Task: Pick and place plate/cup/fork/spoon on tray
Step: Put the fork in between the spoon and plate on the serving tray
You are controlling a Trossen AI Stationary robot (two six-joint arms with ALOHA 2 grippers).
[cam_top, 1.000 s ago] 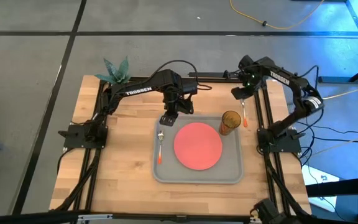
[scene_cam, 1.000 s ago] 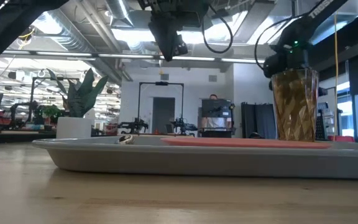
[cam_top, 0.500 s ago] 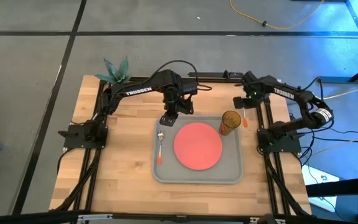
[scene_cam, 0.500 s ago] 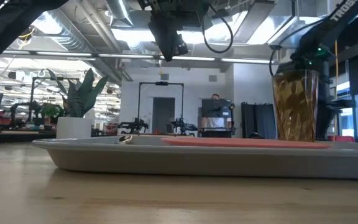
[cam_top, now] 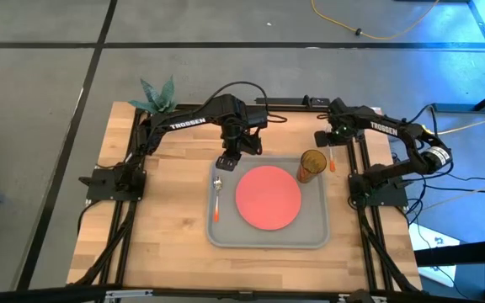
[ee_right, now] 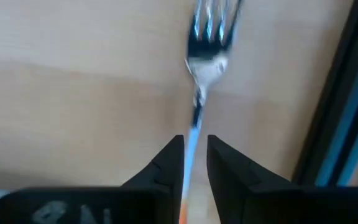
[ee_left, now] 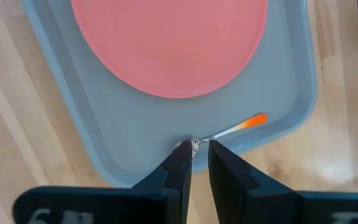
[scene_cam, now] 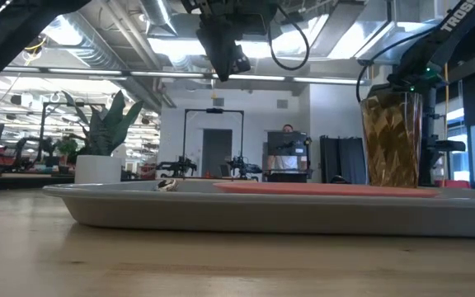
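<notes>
The fork point(cam_top: 330, 157) lies on the bare wooden table point(cam_top: 158, 210), just beside the tray point(cam_top: 314, 227) at its right rim and outside it, near the cup point(cam_top: 311, 165). Its tines point away from the robot and its orange handle runs alongside the rim. The right gripper point(cam_top: 326, 135) sits directly over the fork's shaft. In the right wrist view, its two dark fingers point(ee_right: 165, 163) stand slightly apart, one on each side of the fork's point(ee_right: 202, 68) thin shaft. Contact with the shaft cannot be determined.

The plate point(cam_top: 268, 197) rests flat at the centre of the tray. The cup stands upright in the tray's far right corner, close to the plate's edge. The spoon point(cam_top: 216, 198) lies in the tray along its left rim, bowl toward the far side.

The left gripper point(cam_top: 226, 161) hangs above the tray's far left corner, near the spoon's bowl. In the left wrist view, its fingers point(ee_left: 180, 171) are close together with a narrow gap, holding nothing; the spoon's bowl point(ee_left: 192, 145) shows past the fingertips.

The low view shows the left gripper point(scene_cam: 236, 59) well above the tray point(scene_cam: 262, 213), a height the high view does not convey. The low view does not show the fork. Only the right wrist view shows the finger gap around the shaft.
</notes>
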